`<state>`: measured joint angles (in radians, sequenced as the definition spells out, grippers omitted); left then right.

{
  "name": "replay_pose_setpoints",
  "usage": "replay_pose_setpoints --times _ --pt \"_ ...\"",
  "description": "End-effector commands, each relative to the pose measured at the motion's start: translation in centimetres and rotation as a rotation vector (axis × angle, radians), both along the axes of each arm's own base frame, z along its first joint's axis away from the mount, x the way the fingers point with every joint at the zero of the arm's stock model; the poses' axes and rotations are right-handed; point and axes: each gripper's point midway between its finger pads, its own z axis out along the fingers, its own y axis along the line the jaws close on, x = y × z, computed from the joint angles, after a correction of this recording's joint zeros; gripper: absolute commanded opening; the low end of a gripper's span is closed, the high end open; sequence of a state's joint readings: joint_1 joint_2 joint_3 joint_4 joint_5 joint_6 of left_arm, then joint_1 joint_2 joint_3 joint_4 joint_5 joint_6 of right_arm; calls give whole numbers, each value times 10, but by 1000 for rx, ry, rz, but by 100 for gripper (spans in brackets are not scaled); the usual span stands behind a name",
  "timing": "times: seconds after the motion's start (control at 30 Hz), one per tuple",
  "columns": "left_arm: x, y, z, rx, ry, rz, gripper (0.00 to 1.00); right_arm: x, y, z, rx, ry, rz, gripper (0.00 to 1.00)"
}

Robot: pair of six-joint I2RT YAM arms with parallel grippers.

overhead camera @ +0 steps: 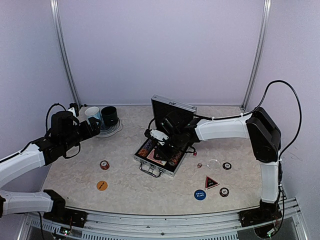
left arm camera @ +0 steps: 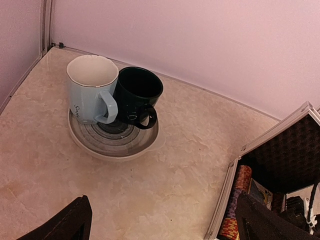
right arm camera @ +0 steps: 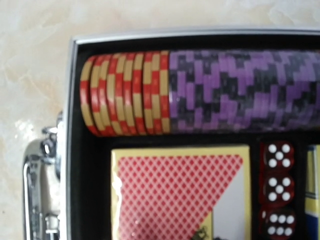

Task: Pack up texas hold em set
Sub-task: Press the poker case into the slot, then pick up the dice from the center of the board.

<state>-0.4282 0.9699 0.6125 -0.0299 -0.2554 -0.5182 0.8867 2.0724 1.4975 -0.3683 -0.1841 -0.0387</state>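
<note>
**Top view:** case point(overhead camera: 150, 167) sits open mid-tabletop point(overhead camera: 145, 192), lid point(overhead camera: 172, 111) standing up on its far side. Right fingers point(overhead camera: 165, 144) are low over the case interior. They are too dark and crowded to tell how far open they are or whether they hold anything. Left fingers point(overhead camera: 94, 128) are off to the left, aimed at the light-blue mug point(overhead camera: 92, 114) and dark mug point(overhead camera: 109, 115) on their plate point(overhead camera: 114, 131). Loose on the tabletop right of the case are the triangle marker point(overhead camera: 211, 182), blue button point(overhead camera: 199, 195) and two small round buttons point(overhead camera: 224, 191). Left of the case are an orange button point(overhead camera: 101, 185) and a small one.

**Left wrist:** left fingers point(left arm camera: 70, 222) spread wide, nothing between them. Both mugs touch on the plate, and the case edge is at right.

**Right wrist:** own fingers out of shot. Close look into the case shows the chip row point(right arm camera: 200, 92), red-yellow then purple-black. Below it a red-backed card deck point(right arm camera: 175, 195) lies beside three red dice point(right arm camera: 277, 190) stacked in a narrow slot.
</note>
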Motion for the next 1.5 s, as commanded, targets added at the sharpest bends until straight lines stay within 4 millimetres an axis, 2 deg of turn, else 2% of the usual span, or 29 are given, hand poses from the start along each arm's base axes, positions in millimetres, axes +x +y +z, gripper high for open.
replay_pose_setpoints --times 0.0,0.17,0.53,0.63,0.7,0.77,0.87,1.0,1.07,1.13,1.27,1.4,1.47 --pt "3 -1 15 -3 -45 0 99 12 9 3 31 -11 -8 42" --pt "2 -1 16 -4 -46 0 99 17 7 -7 22 3 -17 39" --pt "1 0 18 -3 -51 3 99 13 -4 -49 -32 78 -28 35" --pt "0 1 19 -4 -54 4 99 11 -6 -48 -32 83 -27 35" --pt "1 1 18 -4 -53 5 99 11 -6 -39 -23 70 -30 36" --pt "1 0 18 -6 -52 3 99 15 -7 -22 -4 38 -37 38" --pt "2 -1 17 -5 -49 0 99 19 -7 23 68 -34 -46 47" --pt "4 -1 14 7 -41 -1 99 14 -14 89 187 -121 -61 63" --pt "4 -2 15 9 -43 -4 99 11 -28 107 201 -138 -108 66" --pt "5 -3 16 10 -44 -9 99 9 -50 107 159 -141 -171 68" --pt "3 -6 20 10 -55 -22 99 -1 -107 80 14 -103 -303 68" --pt "3 -9 28 15 -75 -32 99 -18 -161 54 -56 -31 -418 67" --pt "3 -11 31 16 -80 -35 99 -25 -176 46 -60 4 -454 67"
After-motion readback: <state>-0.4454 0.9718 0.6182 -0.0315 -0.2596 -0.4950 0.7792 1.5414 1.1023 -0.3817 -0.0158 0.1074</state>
